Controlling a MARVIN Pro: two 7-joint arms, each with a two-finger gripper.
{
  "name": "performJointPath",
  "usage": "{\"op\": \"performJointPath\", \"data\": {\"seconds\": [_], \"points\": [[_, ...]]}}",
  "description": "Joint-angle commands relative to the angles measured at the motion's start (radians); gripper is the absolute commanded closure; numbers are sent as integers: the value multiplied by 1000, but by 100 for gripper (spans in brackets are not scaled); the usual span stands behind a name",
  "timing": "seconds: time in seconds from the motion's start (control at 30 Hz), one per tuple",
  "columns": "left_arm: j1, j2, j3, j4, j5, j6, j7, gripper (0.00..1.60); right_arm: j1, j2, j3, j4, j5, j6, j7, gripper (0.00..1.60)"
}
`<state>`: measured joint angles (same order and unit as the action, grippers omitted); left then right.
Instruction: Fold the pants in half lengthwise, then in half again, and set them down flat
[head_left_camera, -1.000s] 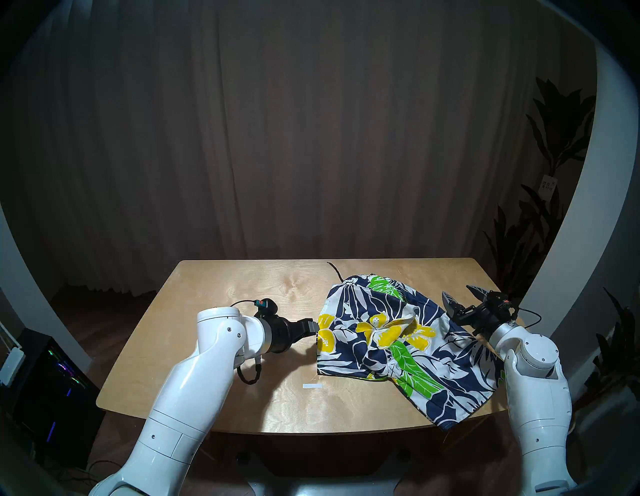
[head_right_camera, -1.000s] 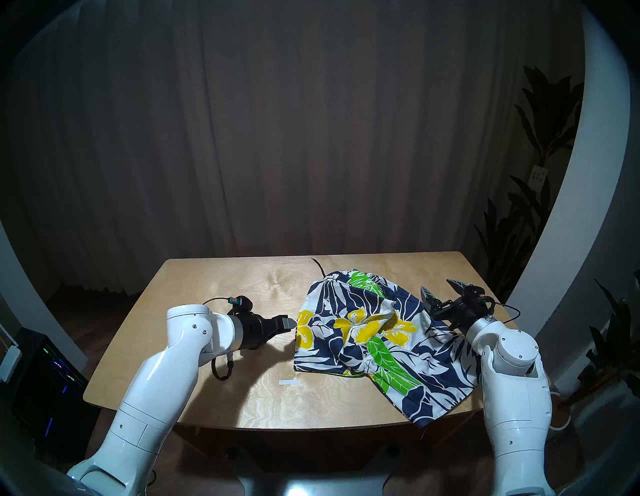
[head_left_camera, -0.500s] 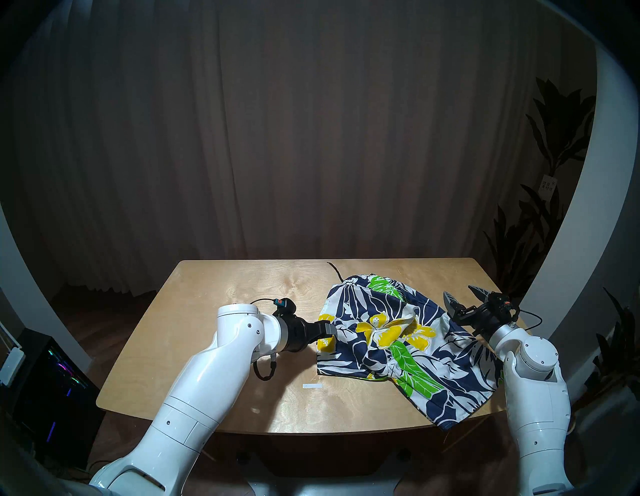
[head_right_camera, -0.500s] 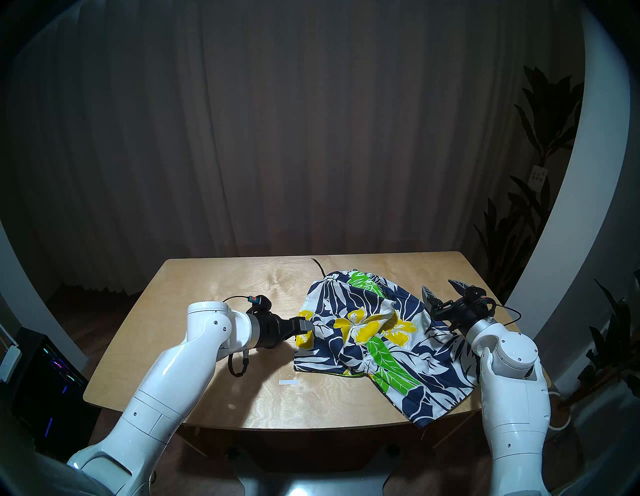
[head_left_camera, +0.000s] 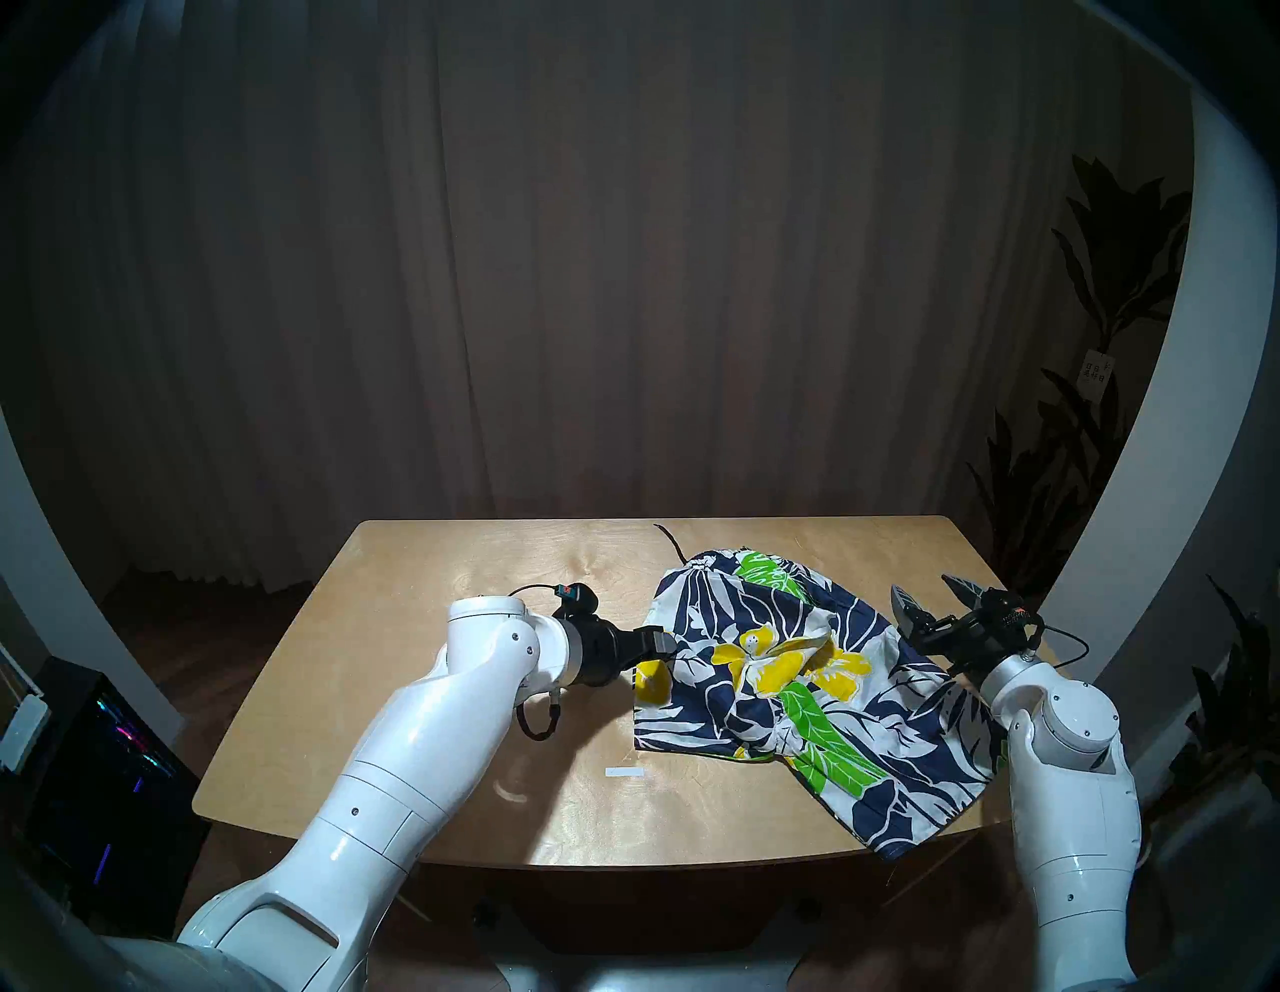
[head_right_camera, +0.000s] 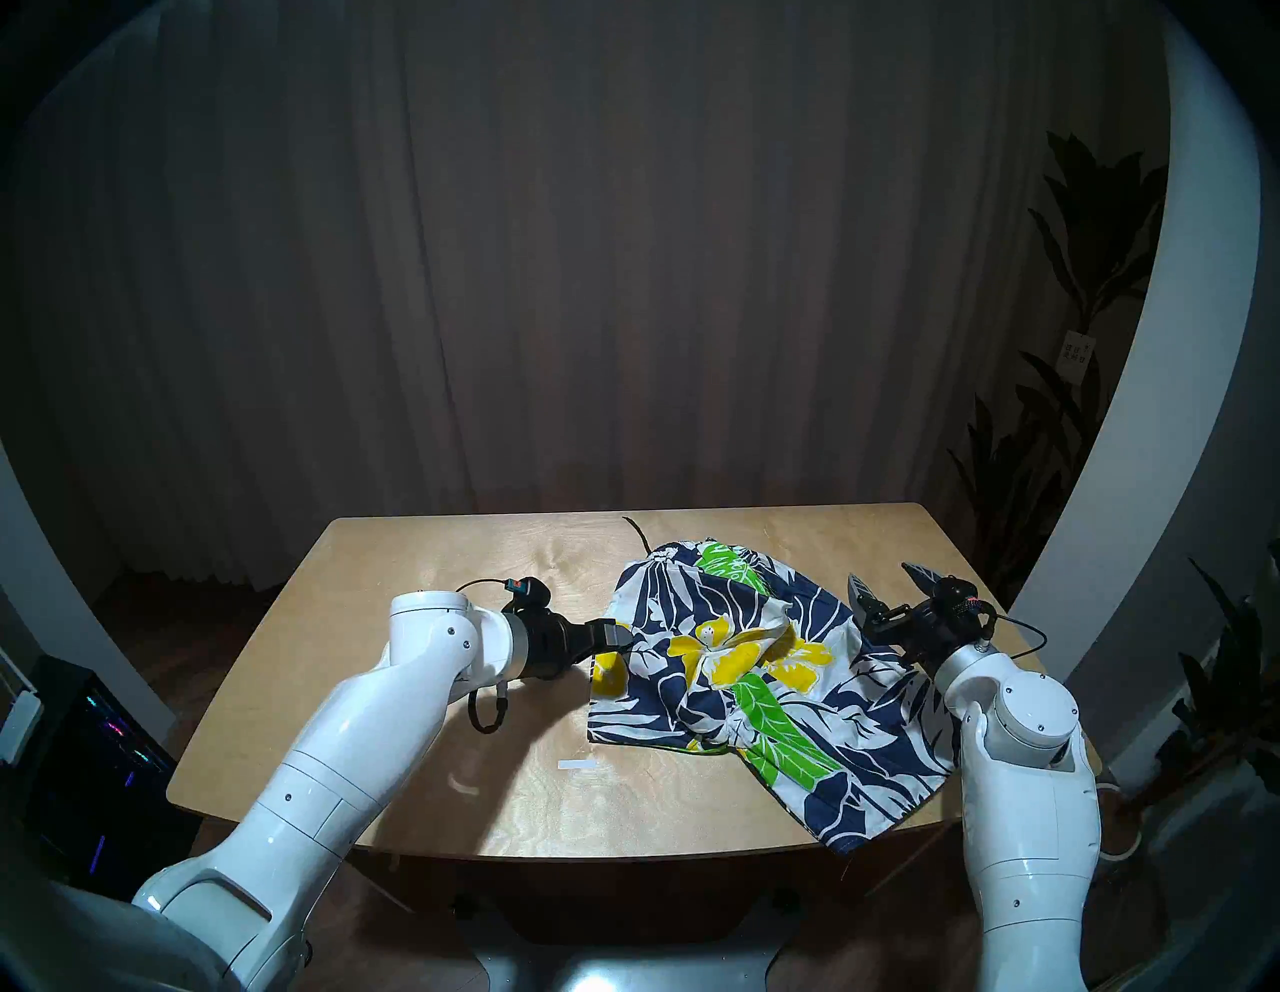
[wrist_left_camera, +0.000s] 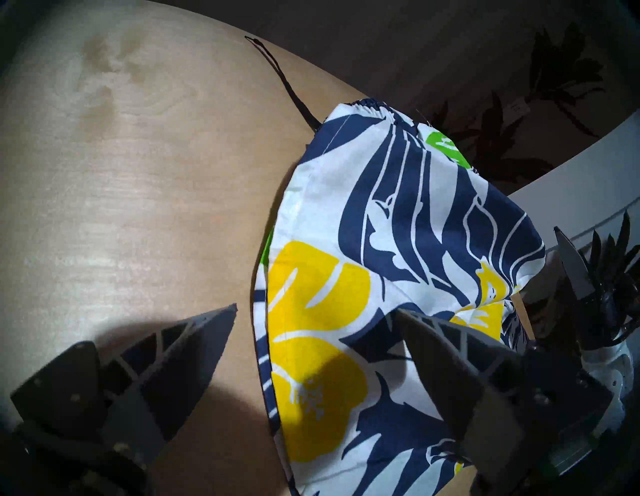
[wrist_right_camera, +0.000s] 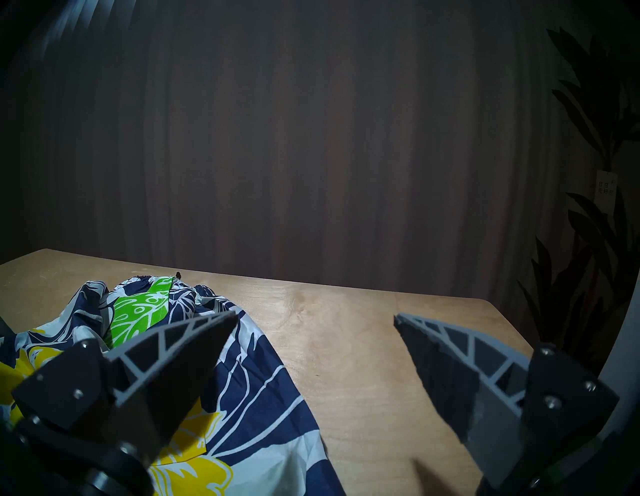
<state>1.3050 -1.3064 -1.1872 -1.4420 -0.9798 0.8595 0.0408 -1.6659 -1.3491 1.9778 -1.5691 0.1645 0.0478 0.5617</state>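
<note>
The pants (head_left_camera: 796, 693) are navy shorts with white leaves, yellow flowers and green leaves. They lie crumpled on the right half of the table, and one leg hangs over the front right edge. Their black drawstring (head_left_camera: 668, 540) trails toward the back. My left gripper (head_left_camera: 665, 641) is open at the shorts' left edge. In the left wrist view (wrist_left_camera: 317, 309) one finger is over bare wood and the other over the navy-and-white print (wrist_left_camera: 311, 346). My right gripper (head_left_camera: 921, 585) is open and empty, raised above the shorts' right side; it also shows in the right wrist view (wrist_right_camera: 316, 315).
The light wooden table (head_left_camera: 450, 693) has a small white strip (head_left_camera: 623, 772) near its front middle. A dark curtain hangs behind. Tall plants (head_left_camera: 1080, 450) stand at the right, and a dark computer case (head_left_camera: 104, 762) stands on the floor at the left.
My left arm has moved a little to the right, bringing its open gripper from beside the shorts onto their left edge. My right gripper has drifted slightly right and stayed open.
</note>
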Motion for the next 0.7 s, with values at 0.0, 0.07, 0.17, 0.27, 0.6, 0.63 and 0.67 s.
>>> {"op": "performJointPath", "data": {"seconds": [0.0,0.07,0.17,0.27,0.6,0.63,0.67], "points": [[-15,2,7,11,-1,-13,-34,53,7,-1,-5,-44,-3,12,-6,0],[-13,2,6,12,-2,-14,-39,96,10,-2,-9,-46,-6,15,-9,0],[-10,3,4,8,-6,-21,-53,139,13,-2,-14,-46,-8,19,-11,0],[-7,3,0,-6,-10,-21,-56,160,16,-1,-18,-46,-10,22,-15,0],[-1,5,-30,-139,-58,3,-83,160,26,3,-23,-32,-8,26,-34,0],[-5,3,-27,-148,-61,7,-89,160,28,4,-22,-28,-8,25,-36,0],[-4,2,-25,-166,-68,13,-98,160,32,5,-21,-24,-7,23,-39,0]]}}
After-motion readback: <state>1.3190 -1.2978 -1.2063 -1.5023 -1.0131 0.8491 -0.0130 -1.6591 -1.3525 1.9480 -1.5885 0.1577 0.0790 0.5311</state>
